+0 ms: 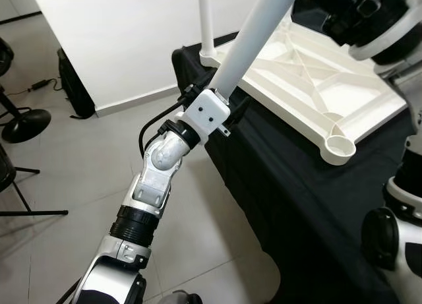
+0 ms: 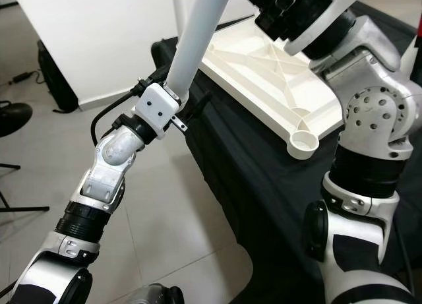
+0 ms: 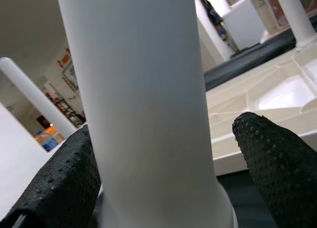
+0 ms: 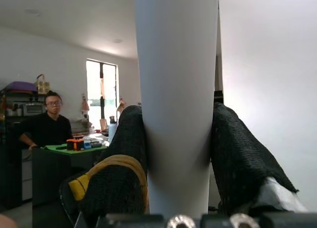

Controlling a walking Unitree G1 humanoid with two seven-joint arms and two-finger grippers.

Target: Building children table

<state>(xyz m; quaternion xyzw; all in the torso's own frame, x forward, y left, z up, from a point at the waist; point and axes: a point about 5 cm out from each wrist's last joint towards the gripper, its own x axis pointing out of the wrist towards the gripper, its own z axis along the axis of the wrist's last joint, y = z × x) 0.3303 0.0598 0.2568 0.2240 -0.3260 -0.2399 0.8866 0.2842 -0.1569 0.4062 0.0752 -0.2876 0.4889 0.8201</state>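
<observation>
A white table leg [image 1: 257, 33] slants up from my left gripper [image 1: 214, 96] to my right gripper [image 4: 178, 139]. In the right wrist view both black fingers [image 4: 124, 159] press on the leg [image 4: 178, 89], so that gripper is shut on it. My left gripper [image 3: 163, 163] sits around the leg's lower end; one finger [image 3: 64, 183] touches it, the other stands slightly apart, so it is open. The white tabletop [image 1: 310, 73] lies upside down on the black-covered table [image 1: 283, 185]. Its near corner socket [image 1: 339, 148] is empty, and another leg [image 1: 206, 20] stands at the far corner.
Grey tiled floor lies left of the table, with a black stand base [image 1: 23, 122] and a dark bag [image 1: 76, 86] by the white wall. A person [image 4: 47, 124] stands behind a green table far off in the right wrist view.
</observation>
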